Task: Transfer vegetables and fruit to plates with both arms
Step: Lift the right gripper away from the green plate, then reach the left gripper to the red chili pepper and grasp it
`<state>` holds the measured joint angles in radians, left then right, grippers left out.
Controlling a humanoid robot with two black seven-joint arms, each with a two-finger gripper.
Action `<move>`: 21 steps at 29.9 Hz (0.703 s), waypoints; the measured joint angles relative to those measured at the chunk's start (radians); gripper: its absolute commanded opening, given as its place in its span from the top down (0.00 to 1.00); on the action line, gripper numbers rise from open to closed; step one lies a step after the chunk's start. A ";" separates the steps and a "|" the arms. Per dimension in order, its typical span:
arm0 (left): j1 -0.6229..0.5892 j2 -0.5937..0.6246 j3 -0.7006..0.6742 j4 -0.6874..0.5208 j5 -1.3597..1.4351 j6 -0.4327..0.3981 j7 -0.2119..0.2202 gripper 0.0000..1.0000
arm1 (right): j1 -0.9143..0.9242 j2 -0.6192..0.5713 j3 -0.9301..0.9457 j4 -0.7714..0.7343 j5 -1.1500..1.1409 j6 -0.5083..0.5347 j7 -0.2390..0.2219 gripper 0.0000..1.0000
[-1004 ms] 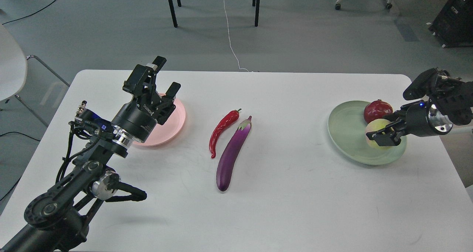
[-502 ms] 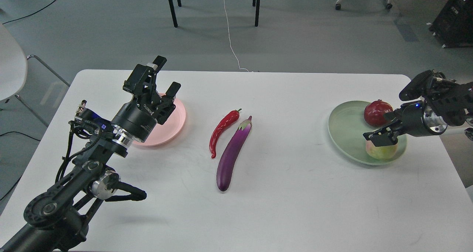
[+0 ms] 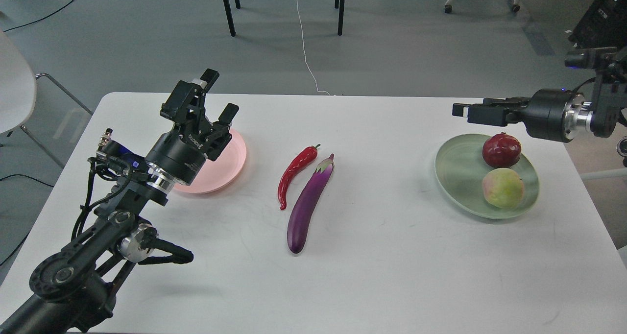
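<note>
The purple eggplant and the red chili pepper lie side by side on the white table's middle. The pale pink plate at the left holds nothing that I can see. My left gripper hovers over the plate's far-left rim, open and empty. The pale green plate at the right holds the dark red pomegranate and the yellow-green mango-like fruit. My right gripper is raised above the green plate's far edge, pointing left, open and empty.
The white table ends close behind both plates and just right of the green plate. My left arm's elbow lies over the table's front left. Chair legs and a white cable are on the floor beyond.
My right gripper let go of the mango-like fruit on the green plate, rose and swung to point left above the plate. My left gripper barely moved.
</note>
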<state>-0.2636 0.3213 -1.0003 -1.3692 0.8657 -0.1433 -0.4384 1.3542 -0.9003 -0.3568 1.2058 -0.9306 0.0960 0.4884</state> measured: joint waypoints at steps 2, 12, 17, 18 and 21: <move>-0.004 0.013 0.001 -0.020 0.027 0.000 -0.015 0.02 | -0.034 -0.034 0.040 0.046 0.185 -0.002 0.000 0.03; -0.105 0.092 0.170 -0.093 0.648 -0.046 -0.031 0.02 | -0.308 -0.067 0.306 0.052 0.903 0.074 0.000 0.02; -0.276 0.139 0.291 -0.050 0.965 -0.063 -0.043 0.02 | -0.439 -0.076 0.404 -0.017 1.031 0.205 0.000 0.02; -0.310 0.150 0.316 -0.026 1.004 -0.068 -0.044 0.02 | -0.464 -0.076 0.421 -0.032 1.046 0.225 0.000 0.02; -0.398 0.158 0.393 0.072 1.107 -0.075 -0.045 0.02 | -0.522 -0.071 0.451 -0.048 1.067 0.248 0.000 0.02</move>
<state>-0.6619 0.4797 -0.6075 -1.2977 1.9722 -0.2180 -0.4838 0.8320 -0.9710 0.0939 1.1576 0.1367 0.3443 0.4888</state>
